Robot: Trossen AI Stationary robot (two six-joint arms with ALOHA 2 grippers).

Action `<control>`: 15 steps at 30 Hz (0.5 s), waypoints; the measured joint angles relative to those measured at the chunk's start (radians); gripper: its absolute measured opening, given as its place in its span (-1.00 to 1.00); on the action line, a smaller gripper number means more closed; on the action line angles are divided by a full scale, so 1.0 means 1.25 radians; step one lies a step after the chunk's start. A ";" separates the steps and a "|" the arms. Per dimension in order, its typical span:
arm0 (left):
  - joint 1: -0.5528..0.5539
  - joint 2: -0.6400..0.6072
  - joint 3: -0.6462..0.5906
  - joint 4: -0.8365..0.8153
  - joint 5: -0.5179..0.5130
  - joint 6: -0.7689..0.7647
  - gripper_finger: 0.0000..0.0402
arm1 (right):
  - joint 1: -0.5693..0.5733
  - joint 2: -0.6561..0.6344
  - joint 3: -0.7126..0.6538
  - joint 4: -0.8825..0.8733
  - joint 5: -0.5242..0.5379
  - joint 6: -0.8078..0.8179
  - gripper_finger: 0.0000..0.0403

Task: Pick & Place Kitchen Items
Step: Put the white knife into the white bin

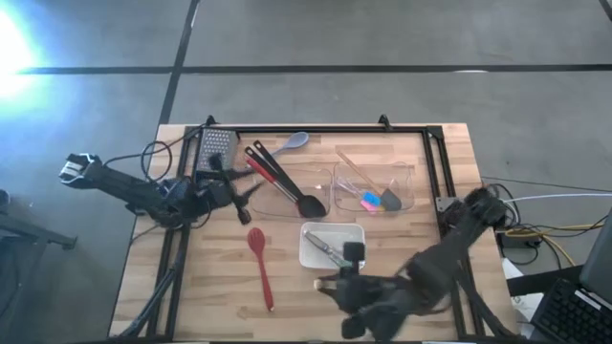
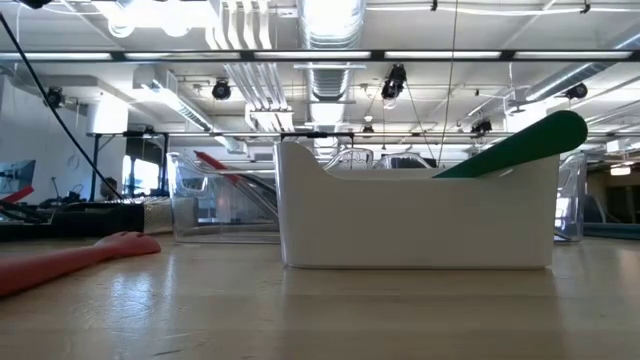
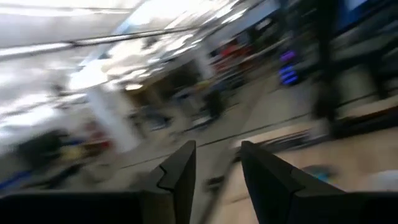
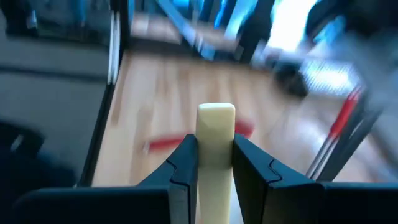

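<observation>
My overhead camera looks straight down on the whole wooden table (image 1: 402, 153) from well above. My low camera sits at tabletop level, close up against the white tray (image 2: 415, 215), facing the room behind. Each wrist camera looks forward past its own fingers. The overhead and low cameras share the tray and the red spoon (image 1: 260, 263).

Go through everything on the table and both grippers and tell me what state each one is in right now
Right gripper: shut on cream handle, at the table's near edge.
Left gripper: jaws apart, nothing between them.
Red spoon: flat on the table.
White tray: holds tongs.
Left clear bin: black ladle lying across it.
Right clear bin: pink, blue and grey spatulas inside.
</observation>
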 joint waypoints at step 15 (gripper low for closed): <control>0.061 0.311 0.116 0.084 0.811 -0.367 -0.34 | 0.012 -0.139 -0.290 0.623 -0.043 -0.504 -0.70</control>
